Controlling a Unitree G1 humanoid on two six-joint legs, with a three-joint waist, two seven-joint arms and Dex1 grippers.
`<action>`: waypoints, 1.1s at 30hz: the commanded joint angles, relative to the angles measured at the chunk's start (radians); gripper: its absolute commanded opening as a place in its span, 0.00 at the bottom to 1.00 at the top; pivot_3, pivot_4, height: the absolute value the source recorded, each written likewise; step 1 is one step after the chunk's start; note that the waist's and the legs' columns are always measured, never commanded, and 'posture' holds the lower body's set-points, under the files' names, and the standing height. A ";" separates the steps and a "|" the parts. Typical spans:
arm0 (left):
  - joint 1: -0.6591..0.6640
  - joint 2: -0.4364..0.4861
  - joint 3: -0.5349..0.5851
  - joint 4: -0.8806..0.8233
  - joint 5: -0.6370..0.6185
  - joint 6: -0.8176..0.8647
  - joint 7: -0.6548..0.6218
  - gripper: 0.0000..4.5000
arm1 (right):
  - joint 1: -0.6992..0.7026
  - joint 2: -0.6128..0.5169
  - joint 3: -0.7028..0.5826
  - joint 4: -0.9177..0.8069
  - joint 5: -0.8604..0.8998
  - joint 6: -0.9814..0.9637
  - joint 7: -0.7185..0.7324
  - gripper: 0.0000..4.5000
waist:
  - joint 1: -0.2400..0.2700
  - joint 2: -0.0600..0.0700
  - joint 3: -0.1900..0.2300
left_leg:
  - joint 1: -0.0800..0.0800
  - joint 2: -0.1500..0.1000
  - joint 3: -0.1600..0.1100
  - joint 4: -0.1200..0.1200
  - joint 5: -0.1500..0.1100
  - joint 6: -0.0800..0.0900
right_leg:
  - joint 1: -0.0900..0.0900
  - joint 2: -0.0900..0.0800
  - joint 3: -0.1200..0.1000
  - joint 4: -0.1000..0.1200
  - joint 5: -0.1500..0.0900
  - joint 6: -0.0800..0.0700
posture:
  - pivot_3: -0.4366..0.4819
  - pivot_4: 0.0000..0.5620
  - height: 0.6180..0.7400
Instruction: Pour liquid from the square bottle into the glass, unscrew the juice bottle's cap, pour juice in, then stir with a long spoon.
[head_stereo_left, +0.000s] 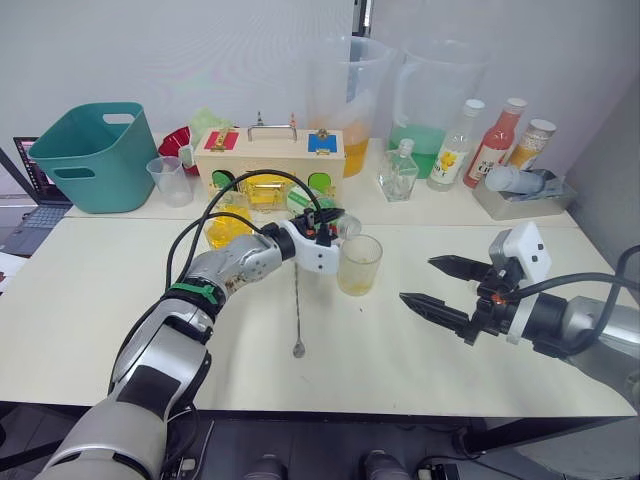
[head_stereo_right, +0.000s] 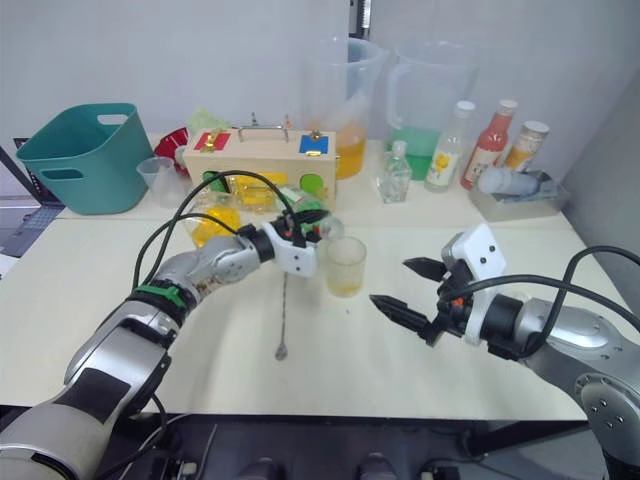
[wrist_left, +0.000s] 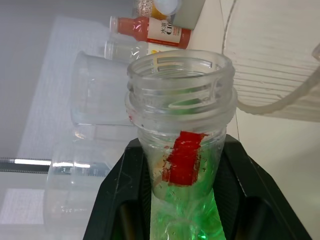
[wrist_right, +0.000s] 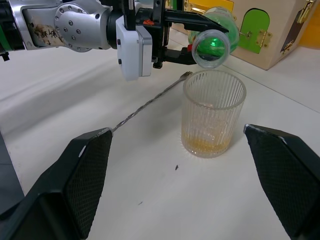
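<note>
The white tabletop (head_stereo_left: 120, 300) is viewed from above by both eye views. The open-necked clear plastic juice bottle (wrist_left: 181, 150) is viewed at close range along the left gripper (head_stereo_left: 328, 221). The ribbed clear glass (wrist_right: 214, 114), just beyond the right gripper (head_stereo_right: 410, 287), is shared by the right wrist view and the eye views.

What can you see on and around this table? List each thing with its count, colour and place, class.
glass: 1, clear, a little yellow liquid, table centre
juice bottle: 1, green contents, uncapped, tilted over the glass
long spoon: 1, silver, flat on the table left of the glass
bin: 1, teal, far left
wooden box: 1, tan, behind the glass
jugs: 2, clear, at the back
left end effector: 1, black, gripping the juice bottle
right end effector: 1, black, open, right of the glass
</note>
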 joint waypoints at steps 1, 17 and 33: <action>-0.061 0.010 0.003 -0.021 0.013 -0.002 0.066 0.26 | -0.004 -0.006 -0.023 -0.024 -0.001 -0.027 -0.006 0.99 | 0.000 0.000 0.000 | 0.000 0.000 0.000 0.000 0.000 0.000 | 0.000 0.000 0.000 0.000 0.000 0.000 | 0.48 0.27 1.00; -0.093 0.030 -0.051 -0.007 0.096 0.021 0.183 0.26 | -0.009 0.000 -0.014 -0.017 -0.010 -0.032 -0.002 0.99 | 0.000 0.000 0.000 | 0.000 0.000 0.000 0.000 0.000 0.000 | 0.000 0.000 0.000 0.000 0.000 0.000 | 0.48 0.27 1.00; -0.103 0.020 -0.057 0.005 0.085 0.024 0.179 0.26 | 0.003 0.003 -0.017 -0.022 -0.016 -0.044 -0.004 0.99 | 0.000 0.000 0.000 | 0.000 0.000 0.000 0.000 0.000 0.000 | 0.000 0.000 0.000 0.000 0.000 0.000 | 0.48 0.27 1.00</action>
